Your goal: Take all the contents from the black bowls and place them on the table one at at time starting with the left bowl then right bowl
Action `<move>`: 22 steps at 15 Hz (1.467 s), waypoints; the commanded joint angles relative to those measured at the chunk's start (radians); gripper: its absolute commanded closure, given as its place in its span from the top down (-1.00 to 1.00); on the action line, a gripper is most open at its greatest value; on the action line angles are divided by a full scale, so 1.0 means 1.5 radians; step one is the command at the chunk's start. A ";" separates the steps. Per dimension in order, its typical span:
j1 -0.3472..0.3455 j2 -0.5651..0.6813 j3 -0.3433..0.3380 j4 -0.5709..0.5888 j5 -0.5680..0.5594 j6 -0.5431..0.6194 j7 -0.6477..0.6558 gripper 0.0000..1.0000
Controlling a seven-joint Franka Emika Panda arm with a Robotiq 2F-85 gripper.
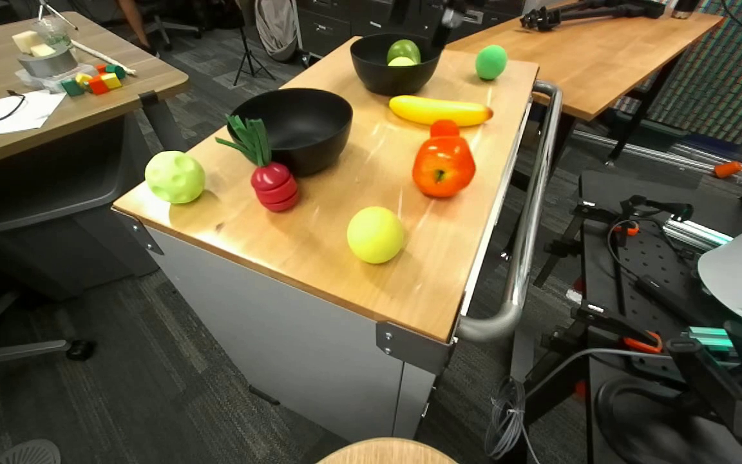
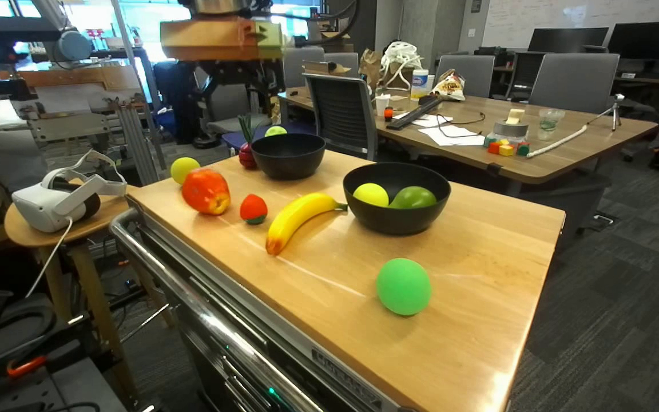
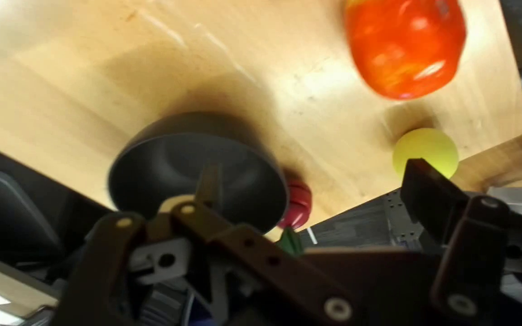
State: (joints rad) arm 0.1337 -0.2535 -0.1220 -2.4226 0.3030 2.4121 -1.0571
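One black bowl (image 1: 323, 154) has nothing showing inside; it also appears in the wrist view (image 3: 200, 120). The second black bowl (image 2: 395, 222) holds a yellow-green ball (image 2: 370, 194) and a dark green fruit (image 2: 413, 197). My gripper (image 2: 242, 94) is above the table, apart from everything. In the wrist view the gripper (image 3: 313, 181) has its fingers spread with nothing between them. A red radish with green leaves (image 1: 274, 183) touches or stands close beside the first bowl. A dimpled light green ball (image 1: 176, 177) sits near the table corner.
On the wooden table (image 2: 478, 257) lie a yellow ball (image 1: 375, 235), a red-orange fruit (image 1: 444, 167), a small strawberry (image 2: 254, 209), a banana (image 2: 301, 217) and a green ball (image 2: 404, 286). A metal rail (image 1: 542, 193) runs along one table side.
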 commanded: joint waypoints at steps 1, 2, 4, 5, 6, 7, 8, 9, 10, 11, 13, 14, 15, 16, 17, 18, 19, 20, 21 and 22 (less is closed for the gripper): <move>-0.051 -0.029 -0.041 0.049 0.005 -0.036 0.004 1.00; -0.057 -0.036 -0.057 0.056 0.025 -0.040 0.000 1.00; -0.059 -0.030 -0.051 0.044 0.007 -0.027 0.001 1.00; -0.067 -0.033 -0.062 0.050 0.010 -0.034 0.001 1.00; -0.071 -0.035 -0.068 0.053 0.012 -0.037 0.001 1.00; -0.067 -0.027 -0.062 0.051 0.008 -0.031 0.005 1.00; -0.066 -0.004 -0.047 0.049 -0.003 -0.006 0.027 1.00; -0.062 0.016 -0.039 0.051 0.000 0.008 0.034 1.00; -0.064 0.046 -0.031 0.058 -0.004 0.032 0.048 1.00; -0.069 0.077 -0.025 0.066 -0.007 0.059 0.062 1.00; -0.082 0.134 -0.020 0.088 -0.026 0.089 0.091 1.00; -0.091 0.161 -0.020 0.103 -0.044 0.096 0.109 1.00; -0.101 0.182 -0.019 0.117 -0.071 0.101 0.128 1.00; -0.113 0.199 -0.021 0.135 -0.106 0.098 0.148 1.00; -0.123 0.212 -0.022 0.153 -0.139 0.094 0.170 1.00; -0.134 0.218 -0.024 0.171 -0.170 0.090 0.192 1.00; -0.143 0.224 -0.026 0.187 -0.196 0.089 0.212 1.00; -0.153 0.229 -0.028 0.203 -0.215 0.084 0.228 1.00; -0.162 0.234 -0.029 0.217 -0.229 0.078 0.240 1.00; -0.169 0.240 -0.028 0.230 -0.237 0.075 0.248 1.00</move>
State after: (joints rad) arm -0.0881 0.0784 -0.1689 -2.1597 0.0051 2.5563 -0.7449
